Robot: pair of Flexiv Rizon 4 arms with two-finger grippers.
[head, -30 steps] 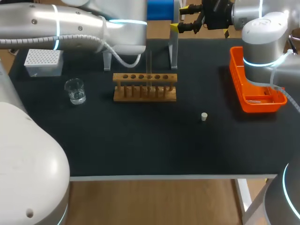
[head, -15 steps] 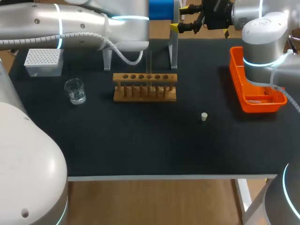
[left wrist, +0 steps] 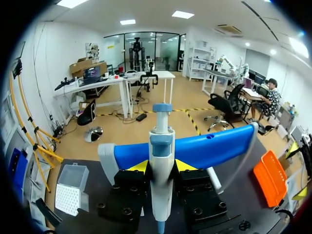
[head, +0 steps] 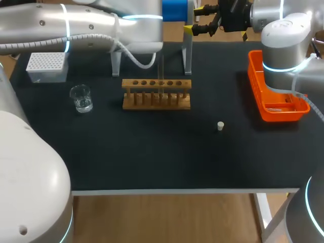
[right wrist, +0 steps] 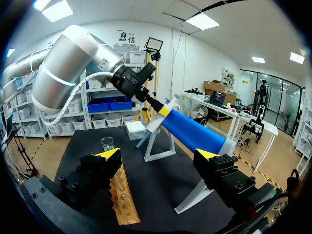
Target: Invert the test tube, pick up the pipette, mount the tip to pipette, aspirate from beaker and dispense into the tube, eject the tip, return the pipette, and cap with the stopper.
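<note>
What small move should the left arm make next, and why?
Probably settle the pipette on the blue stand and let it go. In the left wrist view the left gripper has its fingers seemingly pressed on the pipette from both sides, while it hangs on the stand. The stopper comes afterwards.

My left arm (head: 91,25) has crept rightward along the table's far edge. Its wrist end now covers a little more of the blue stand (head: 174,10) than a second ago. The last half second brought the smaller step. Its big white link (head: 30,167) nearest the camera has edged slightly left.
</note>
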